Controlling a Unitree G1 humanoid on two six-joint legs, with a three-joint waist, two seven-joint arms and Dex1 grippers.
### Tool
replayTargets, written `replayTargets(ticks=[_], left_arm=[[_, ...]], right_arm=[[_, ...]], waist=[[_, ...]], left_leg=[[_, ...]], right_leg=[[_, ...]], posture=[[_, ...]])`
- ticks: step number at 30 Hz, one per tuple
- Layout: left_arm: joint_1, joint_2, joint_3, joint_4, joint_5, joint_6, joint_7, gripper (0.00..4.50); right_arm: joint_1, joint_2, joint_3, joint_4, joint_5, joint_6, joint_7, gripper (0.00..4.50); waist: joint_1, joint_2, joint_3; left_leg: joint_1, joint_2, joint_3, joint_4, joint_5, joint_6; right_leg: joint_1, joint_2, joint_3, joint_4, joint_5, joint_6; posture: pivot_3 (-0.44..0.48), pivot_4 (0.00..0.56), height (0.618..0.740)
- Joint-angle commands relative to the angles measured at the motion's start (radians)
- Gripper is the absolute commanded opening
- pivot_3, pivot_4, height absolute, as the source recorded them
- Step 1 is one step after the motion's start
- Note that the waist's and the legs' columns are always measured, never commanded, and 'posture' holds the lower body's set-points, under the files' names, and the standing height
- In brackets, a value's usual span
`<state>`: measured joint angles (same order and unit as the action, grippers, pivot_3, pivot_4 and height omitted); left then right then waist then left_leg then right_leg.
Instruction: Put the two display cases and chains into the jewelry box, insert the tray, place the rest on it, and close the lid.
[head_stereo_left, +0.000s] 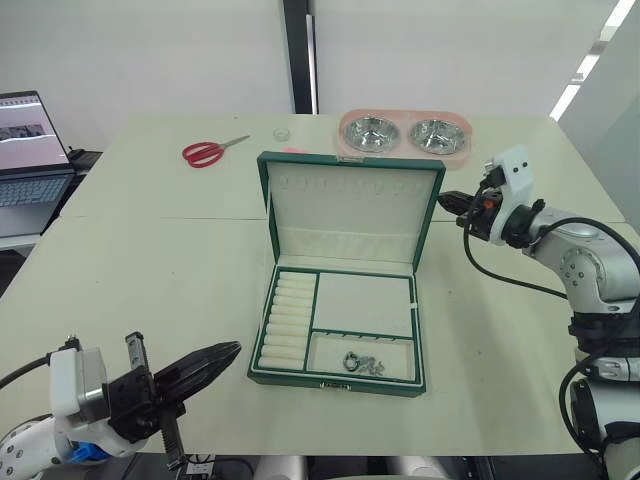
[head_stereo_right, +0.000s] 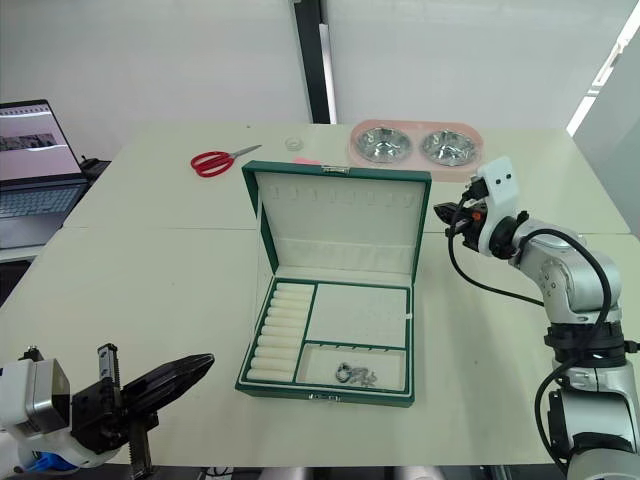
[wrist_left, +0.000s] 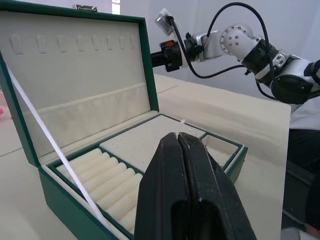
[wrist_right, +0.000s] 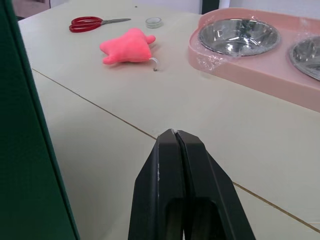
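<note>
The dark green jewelry box (head_stereo_left: 335, 382) stands open at the table's middle, its cream-lined lid (head_stereo_left: 350, 210) upright with a row of hooks. A tray (head_stereo_left: 365, 303) with ring rolls and compartments sits inside it. A small heap of silver, chain-like jewelry (head_stereo_left: 362, 363) lies in the tray's front right compartment. The display cases are out of view. My left gripper (head_stereo_left: 232, 350) is shut and empty, hovering off the box's front left corner and pointing at it. My right gripper (head_stereo_left: 443, 200) is shut and empty, just right of the lid's upper edge.
Behind the box lie red scissors (head_stereo_left: 205, 152), a small clear dish (head_stereo_left: 283, 132), a pink plush toy (wrist_right: 127, 46) and a pink double bowl stand (head_stereo_left: 404, 134). A laptop (head_stereo_left: 30, 150) sits off the far left. A white ribbon (wrist_left: 50, 145) ties lid to box.
</note>
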<state>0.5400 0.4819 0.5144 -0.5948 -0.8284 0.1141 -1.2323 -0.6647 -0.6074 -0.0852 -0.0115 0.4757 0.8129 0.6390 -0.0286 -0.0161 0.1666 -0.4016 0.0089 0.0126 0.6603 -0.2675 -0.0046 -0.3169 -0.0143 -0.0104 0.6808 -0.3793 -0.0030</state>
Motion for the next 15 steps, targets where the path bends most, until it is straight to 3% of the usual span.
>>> replayTargets(ticks=[1,15], left_arm=[[0.004,-0.015,0.001,0.041,0.006,-0.073,-0.043,0.00],[-0.086,-0.004,-0.021,0.156,-0.009,-0.150,-0.090,0.00]], right_arm=[[-0.046,0.008,-0.015,0.017,0.026,-0.041,0.060,0.03],[-0.062,0.005,-0.018,0.048,0.080,-0.040,0.228,0.03]], waist=[[0.000,0.000,0.000],[-0.001,0.000,0.000]], left_leg=[[0.000,0.000,0.000,0.000,0.000,0.000],[0.000,0.000,0.000,0.000,0.000,0.001]], right_leg=[[0.000,0.000,0.000,0.000,0.000,0.000],[0.000,0.000,0.000,0.000,0.000,0.000]], posture=[[0.000,0.150,0.740],[0.000,0.150,0.740]])
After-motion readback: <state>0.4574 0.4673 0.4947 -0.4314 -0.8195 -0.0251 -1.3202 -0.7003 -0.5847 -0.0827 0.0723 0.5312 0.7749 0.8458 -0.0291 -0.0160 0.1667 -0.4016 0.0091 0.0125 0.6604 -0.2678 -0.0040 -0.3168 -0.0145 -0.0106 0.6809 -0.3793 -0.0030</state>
